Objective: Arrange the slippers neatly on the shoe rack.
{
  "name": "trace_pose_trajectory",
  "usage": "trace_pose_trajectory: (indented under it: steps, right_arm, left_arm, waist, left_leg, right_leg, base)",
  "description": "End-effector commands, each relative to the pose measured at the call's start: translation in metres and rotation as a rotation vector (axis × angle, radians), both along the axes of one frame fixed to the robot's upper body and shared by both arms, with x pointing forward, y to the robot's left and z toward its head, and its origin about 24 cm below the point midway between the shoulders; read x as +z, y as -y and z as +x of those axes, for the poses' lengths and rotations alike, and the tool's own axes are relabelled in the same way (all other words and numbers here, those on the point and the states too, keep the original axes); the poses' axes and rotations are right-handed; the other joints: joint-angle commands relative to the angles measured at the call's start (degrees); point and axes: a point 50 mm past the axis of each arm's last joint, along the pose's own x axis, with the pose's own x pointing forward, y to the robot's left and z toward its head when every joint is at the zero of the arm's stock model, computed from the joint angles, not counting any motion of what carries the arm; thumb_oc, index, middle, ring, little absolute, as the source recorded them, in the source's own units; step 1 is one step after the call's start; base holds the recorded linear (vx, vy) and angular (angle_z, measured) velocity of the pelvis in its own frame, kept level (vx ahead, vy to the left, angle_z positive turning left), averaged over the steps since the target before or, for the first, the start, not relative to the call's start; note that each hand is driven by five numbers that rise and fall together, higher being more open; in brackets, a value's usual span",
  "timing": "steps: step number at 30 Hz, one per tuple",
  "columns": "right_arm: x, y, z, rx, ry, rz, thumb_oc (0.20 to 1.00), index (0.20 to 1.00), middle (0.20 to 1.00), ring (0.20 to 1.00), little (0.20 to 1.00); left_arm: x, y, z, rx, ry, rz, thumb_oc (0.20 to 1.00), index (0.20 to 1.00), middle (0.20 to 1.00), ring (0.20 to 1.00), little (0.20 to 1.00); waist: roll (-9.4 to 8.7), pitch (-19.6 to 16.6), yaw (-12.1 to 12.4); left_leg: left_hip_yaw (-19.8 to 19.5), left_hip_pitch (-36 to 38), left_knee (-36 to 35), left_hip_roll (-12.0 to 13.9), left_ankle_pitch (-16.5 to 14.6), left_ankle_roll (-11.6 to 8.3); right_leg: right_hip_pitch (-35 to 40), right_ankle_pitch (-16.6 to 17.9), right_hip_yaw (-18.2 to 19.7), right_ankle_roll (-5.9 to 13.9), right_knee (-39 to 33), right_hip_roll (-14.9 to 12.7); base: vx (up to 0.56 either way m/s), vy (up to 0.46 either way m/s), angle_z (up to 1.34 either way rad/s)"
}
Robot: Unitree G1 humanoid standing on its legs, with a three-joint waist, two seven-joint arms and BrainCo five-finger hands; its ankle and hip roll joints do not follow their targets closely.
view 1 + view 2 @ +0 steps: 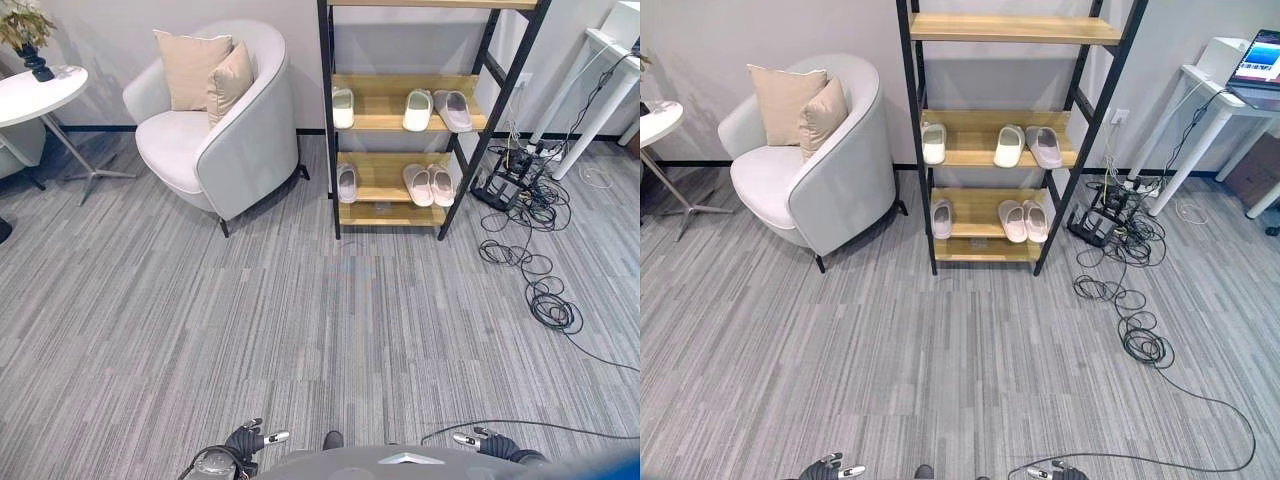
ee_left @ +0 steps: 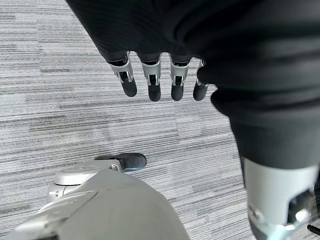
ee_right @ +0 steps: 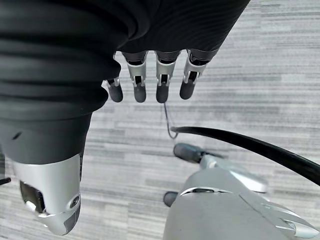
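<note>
The shoe rack [image 1: 333,120] has a black frame and wooden shelves and stands against the far wall. Its middle shelf holds a pale slipper [image 1: 343,107] at the left, with a white slipper [image 1: 417,110] and a grey slipper [image 1: 453,110] at the right. On the lower shelf lie a grey slipper [image 1: 347,183] at the left and a beige pair [image 1: 428,185] at the right. My left hand [image 1: 245,441] and right hand [image 1: 495,443] hang low at the near edge, far from the rack. Each is open and empty, with relaxed fingers [image 2: 153,80] [image 3: 161,82] over the carpet.
A light grey armchair [image 1: 215,130] with two cushions stands left of the rack. A round white side table [image 1: 35,92] is at the far left. Tangled cables and a power strip [image 1: 520,175] lie right of the rack, beside a white desk [image 1: 610,70].
</note>
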Motion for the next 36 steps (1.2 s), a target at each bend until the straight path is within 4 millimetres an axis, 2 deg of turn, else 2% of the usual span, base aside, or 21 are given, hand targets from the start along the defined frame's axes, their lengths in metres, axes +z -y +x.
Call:
trace_pose_trajectory:
  steps: [1, 5, 7, 10, 12, 14, 15, 17, 18, 19, 20, 21, 22, 23, 26, 28, 30, 32, 34, 35, 36]
  right_arm:
    - [0.003, 0.007, 0.005, 0.044, 0.021, -0.030, 1.000, 1.000, 1.000, 1.000, 1.000]
    - [0.004, 0.009, 0.007, 0.057, 0.026, -0.051, 1.000, 1.000, 1.000, 1.000, 1.000]
    - [0.006, 0.017, 0.005, 0.054, 0.010, -0.079, 1.000, 1.000, 1.000, 1.000, 1.000]
    - [0.008, 0.021, 0.008, 0.066, 0.017, -0.095, 1.000, 1.000, 1.000, 1.000, 1.000]
    - [0.009, 0.022, 0.012, 0.073, 0.026, -0.104, 1.000, 1.000, 1.000, 1.000, 1.000]
    - [0.009, 0.022, 0.012, 0.073, 0.026, -0.104, 1.000, 1.000, 1.000, 1.000, 1.000]
    - [0.009, 0.022, 0.012, 0.077, 0.024, -0.101, 1.000, 1.000, 1.000, 1.000, 1.000]
    - [0.011, 0.023, 0.018, 0.084, 0.044, -0.103, 1.000, 1.000, 1.000, 1.000, 1.000]
    - [0.013, 0.024, 0.024, 0.092, 0.063, -0.107, 1.000, 1.000, 1.000, 1.000, 1.000]
    - [0.014, 0.024, 0.029, 0.100, 0.075, -0.112, 1.000, 1.000, 1.000, 1.000, 1.000]
    - [0.015, 0.027, 0.031, 0.107, 0.073, -0.128, 1.000, 1.000, 1.000, 1.000, 1.000]
    - [0.015, 0.028, 0.030, 0.106, 0.071, -0.132, 1.000, 1.000, 1.000, 1.000, 1.000]
    - [0.016, 0.028, 0.031, 0.101, 0.077, -0.133, 1.000, 1.000, 1.000, 1.000, 1.000]
    - [0.016, 0.028, 0.033, 0.095, 0.084, -0.131, 1.000, 1.000, 1.000, 1.000, 1.000]
    - [0.014, 0.022, 0.031, 0.110, 0.079, -0.116, 1.000, 1.000, 1.000, 1.000, 1.000]
    - [0.012, 0.016, 0.030, 0.099, 0.083, -0.089, 1.000, 1.000, 1.000, 1.000, 1.000]
    - [0.010, 0.011, 0.030, 0.082, 0.087, -0.070, 1.000, 1.000, 1.000, 1.000, 1.000]
    - [0.010, 0.007, 0.032, 0.069, 0.095, -0.050, 1.000, 1.000, 1.000, 1.000, 1.000]
    - [0.010, 0.005, 0.035, 0.050, 0.108, -0.044, 1.000, 1.000, 1.000, 1.000, 1.000]
    - [0.010, 0.004, 0.036, 0.020, 0.117, -0.033, 1.000, 1.000, 1.000, 1.000, 1.000]
    - [0.010, 0.002, 0.037, 0.018, 0.119, -0.030, 1.000, 1.000, 1.000, 1.000, 1.000]
  left_arm:
    - [0.003, -0.005, 0.017, 0.048, 0.033, 0.016, 1.000, 1.000, 1.000, 1.000, 1.000]
    - [0.003, -0.003, 0.020, 0.062, 0.044, 0.005, 1.000, 1.000, 1.000, 1.000, 1.000]
    - [0.002, 0.000, 0.019, 0.034, 0.032, 0.004, 1.000, 1.000, 1.000, 1.000, 1.000]
    - [0.004, -0.003, 0.021, 0.005, 0.033, 0.019, 1.000, 1.000, 1.000, 1.000, 1.000]
    - [0.005, -0.009, 0.023, 0.007, 0.037, 0.042, 1.000, 1.000, 1.000, 1.000, 1.000]
    - [0.005, -0.009, 0.023, 0.007, 0.037, 0.042, 1.000, 1.000, 1.000, 1.000, 1.000]
    - [0.006, -0.011, 0.023, 0.009, 0.040, 0.044, 1.000, 1.000, 1.000, 1.000, 1.000]
    - [0.009, -0.011, 0.031, -0.009, 0.070, 0.050, 1.000, 1.000, 1.000, 1.000, 1.000]
    - [0.010, -0.010, 0.037, -0.018, 0.090, 0.052, 1.000, 1.000, 1.000, 1.000, 1.000]
    - [0.012, -0.009, 0.043, -0.027, 0.109, 0.055, 1.000, 1.000, 1.000, 1.000, 1.000]
    - [0.013, -0.006, 0.048, -0.033, 0.129, 0.051, 1.000, 1.000, 1.000, 1.000, 1.000]
    - [0.012, -0.005, 0.046, -0.030, 0.127, 0.047, 1.000, 1.000, 1.000, 1.000, 1.000]
    - [0.012, -0.005, 0.045, -0.028, 0.126, 0.047, 1.000, 1.000, 1.000, 1.000, 1.000]
    - [0.011, -0.006, 0.042, -0.026, 0.117, 0.048, 1.000, 1.000, 1.000, 1.000, 1.000]
    - [0.006, -0.009, 0.023, -0.008, 0.048, 0.048, 1.000, 1.000, 1.000, 1.000, 1.000]
    - [0.004, -0.016, 0.011, 0.003, 0.006, 0.064, 1.000, 1.000, 1.000, 1.000, 1.000]
    - [0.005, -0.022, 0.009, 0.005, 0.000, 0.080, 1.000, 1.000, 1.000, 1.000, 1.000]
    - [0.009, -0.030, 0.015, 0.017, 0.020, 0.099, 1.000, 1.000, 1.000, 1.000, 1.000]
    - [0.013, -0.035, 0.025, 0.035, 0.062, 0.111, 1.000, 1.000, 1.000, 1.000, 1.000]
    - [0.018, -0.041, 0.034, 0.035, 0.088, 0.131, 1.000, 1.000, 1.000, 1.000, 1.000]
    - [0.020, -0.044, 0.037, 0.018, 0.088, 0.147, 1.000, 1.000, 1.000, 1.000, 1.000]
  waist:
    - [-2.04, 0.20, 0.42]
    - [-2.11, 1.31, 0.09]
    - [-2.28, 1.12, -0.41]
    - [-2.25, 1.55, -0.62]
    - [-1.72, 2.97, -1.05]
    - [-1.72, 2.99, -1.04]
    - [-1.79, 3.22, -1.39]
    - [-2.33, 4.10, -1.56]
    - [-2.56, 4.93, -1.35]
    - [-2.73, 5.86, -1.12]
    - [-3.18, 6.54, 0.01]
    - [-3.37, 6.40, 0.96]
    - [-3.38, 6.52, 2.53]
    - [-3.51, 6.38, 3.24]
    - [-3.82, 4.54, 3.50]
    - [-4.78, 3.53, 2.80]
    - [-5.65, 3.01, 2.65]
    - [-6.19, 2.92, 2.53]
    - [-5.74, 3.72, 2.18]
    - [-4.48, 4.77, 1.36]
    - [-4.04, 5.20, 0.95]
  left_leg:
    - [-4.31, -0.55, 0.29, 0.13, -2.71, -2.26]
    - [-3.97, -1.61, 0.29, 0.13, -2.06, -2.49]
    - [-3.33, -1.46, 0.29, 0.47, -2.60, -2.84]
    - [-3.31, -0.30, 0.29, 1.57, -3.03, -2.78]
    - [-3.53, 0.59, 1.29, 3.32, -3.43, -2.69]
    - [-3.52, 0.61, 1.28, 3.32, -3.44, -2.70]
    - [-3.55, 0.68, 1.78, 4.09, -3.45, -3.34]
    - [-1.90, -2.58, 9.60, 4.80, -4.59, -4.55]
    - [-0.76, -5.59, 15.27, 4.86, -3.62, -5.30]
    - [0.99, -8.74, 19.39, 5.16, -2.04, -5.20]
    - [2.85, -14.33, 20.76, 3.65, -2.93, -3.71]
    - [3.34, -16.78, 20.01, 2.57, -3.26, -3.45]
    - [3.45, -20.80, 18.80, 1.13, -1.01, -3.89]
    - [3.01, -21.98, 18.23, 0.89, 0.31, -4.35]
    - [1.92, -17.84, 14.71, 0.24, -0.28, -3.11]
    - [2.42, -15.99, 14.99, -0.26, -1.62, -1.64]
    - [2.75, -14.47, 15.11, -0.79, -3.04, -0.53]
    - [2.90, -12.91, 15.11, -1.23, -4.30, 0.64]
    - [2.84, -11.39, 15.26, -1.12, -5.46, 2.09]
    - [2.00, -9.49, 14.79, 0.38, -6.23, 2.90]
    - [1.66, -7.84, 14.35, 1.05, -6.89, 3.08]
  right_leg:
    - [-0.61, 0.54, 0.17, 4.69, 0.59, -3.09]
    - [-1.39, 0.75, -0.56, 4.59, 0.59, -3.15]
    - [-1.12, 0.63, -1.17, 4.56, 0.59, -3.14]
    - [-0.81, -1.05, -0.94, 3.86, 3.39, -2.87]
    - [-3.36, -4.24, -0.11, 2.19, 10.21, -2.15]
    - [-3.38, -4.28, -0.10, 2.18, 10.27, -2.15]
    - [-3.71, -5.01, 0.20, 1.55, 10.33, -1.45]
    - [-3.26, -5.74, 0.89, 0.66, 9.87, -1.18]
    - [-2.82, -5.70, 1.00, 0.33, 9.73, -1.24]
    - [-2.34, -5.88, 0.73, -0.02, 9.76, -1.43]
    - [-0.67, -6.15, 0.88, 0.26, 8.87, -1.99]
    - [0.59, -6.42, 1.02, 0.66, 8.05, -2.06]
    - [2.50, -6.67, 1.67, 0.88, 7.25, -1.75]
    - [3.29, -6.90, 2.43, 1.01, 6.92, -1.57]
    - [4.23, -7.25, 3.92, 2.23, 7.88, -2.21]
    - [3.36, -6.10, 4.54, 3.70, 11.73, -3.50]
    - [3.31, -4.37, 5.10, 4.91, 13.59, -4.49]
    - [1.48, -0.27, 5.31, 6.36, 18.96, -5.63]
    - [-1.90, 6.84, 4.68, 8.39, 27.70, -7.73]
    - [-5.49, 8.16, 3.50, 7.72, 34.92, -8.60]
    - [-7.86, 6.27, 1.58, 6.94, 36.17, -9.48]
  base:
    - [0.00, 0.000, 0.00]
    - [0.00, -0.041, 0.02]
    - [0.12, -0.105, 0.16]
    - [0.13, -0.122, 0.13]
    - [0.14, -0.166, 0.04]
    - [0.08, -0.109, -0.02]
    - [0.12, -0.182, -0.01]
    - [0.10, -0.175, 0.03]
    - [0.03, -0.094, 0.06]
    - [0.09, -0.074, 0.04]
    - [0.17, -0.034, 0.11]
    - [0.27, 0.040, 0.03]
    - [0.25, 0.088, 0.05]
    - [0.26, 0.138, -0.13]
    - [0.27, 0.163, -0.78]
    - [0.31, 0.214, -0.52]
    - [0.27, 0.197, -0.17]
    - [0.18, 0.181, -0.19]
    - [0.17, 0.201, 0.02]
    - [0.23, 0.175, 0.07]
    - [0.34, 0.118, 0.08]
